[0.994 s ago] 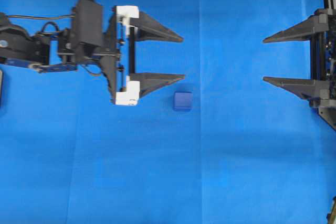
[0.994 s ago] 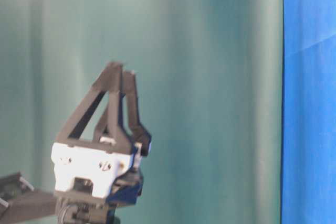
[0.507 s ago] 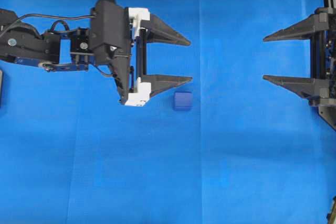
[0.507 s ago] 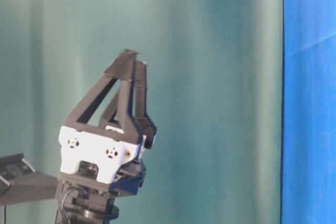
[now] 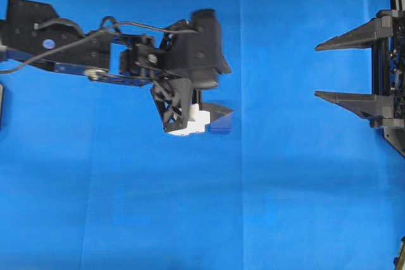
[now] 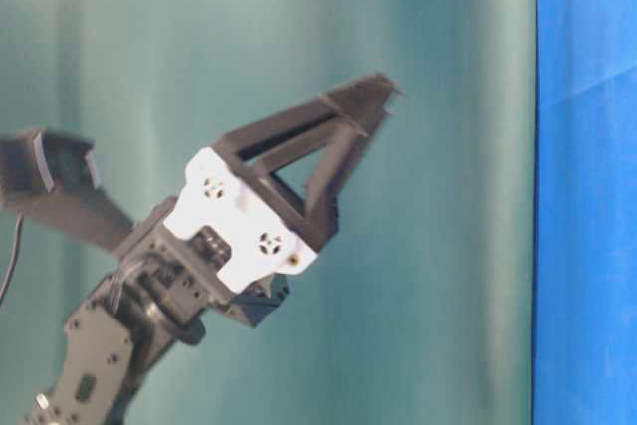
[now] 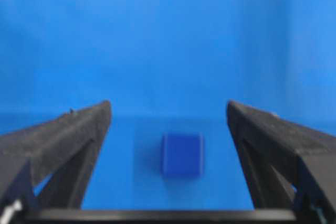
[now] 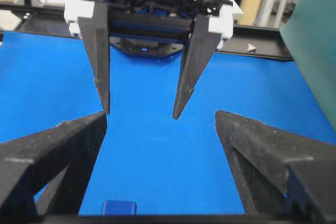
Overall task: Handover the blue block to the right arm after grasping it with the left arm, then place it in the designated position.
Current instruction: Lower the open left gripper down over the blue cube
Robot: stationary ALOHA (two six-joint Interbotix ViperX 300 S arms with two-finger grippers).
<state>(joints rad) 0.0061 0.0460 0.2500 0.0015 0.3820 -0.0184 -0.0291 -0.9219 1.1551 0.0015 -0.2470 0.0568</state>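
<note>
The blue block [image 5: 221,126] lies on the blue cloth, partly covered by my left gripper's lower finger in the overhead view. My left gripper [image 5: 221,91], with white blocks on its frame, is open, empty and tipped steeply down over the block. In the left wrist view the block [image 7: 182,155] sits on the cloth between the wide-spread fingers, touching neither, and the gripper [image 7: 168,106] is above it. My right gripper [image 5: 316,71] is open and empty at the right edge. From its wrist view [image 8: 160,115] the block [image 8: 119,207] shows at the bottom, below the left gripper [image 8: 140,111].
The blue cloth [image 5: 190,219] covers the whole table. A green curtain [image 6: 448,196] fills the table-level view behind the left gripper [image 6: 373,97]. A dark object [image 5: 1,105] sits at the left edge. A black frame rail [image 8: 262,48] runs behind the table.
My left gripper has moved right and pitched its fingers down over the blue block, which has stayed put. My right gripper has not moved.
</note>
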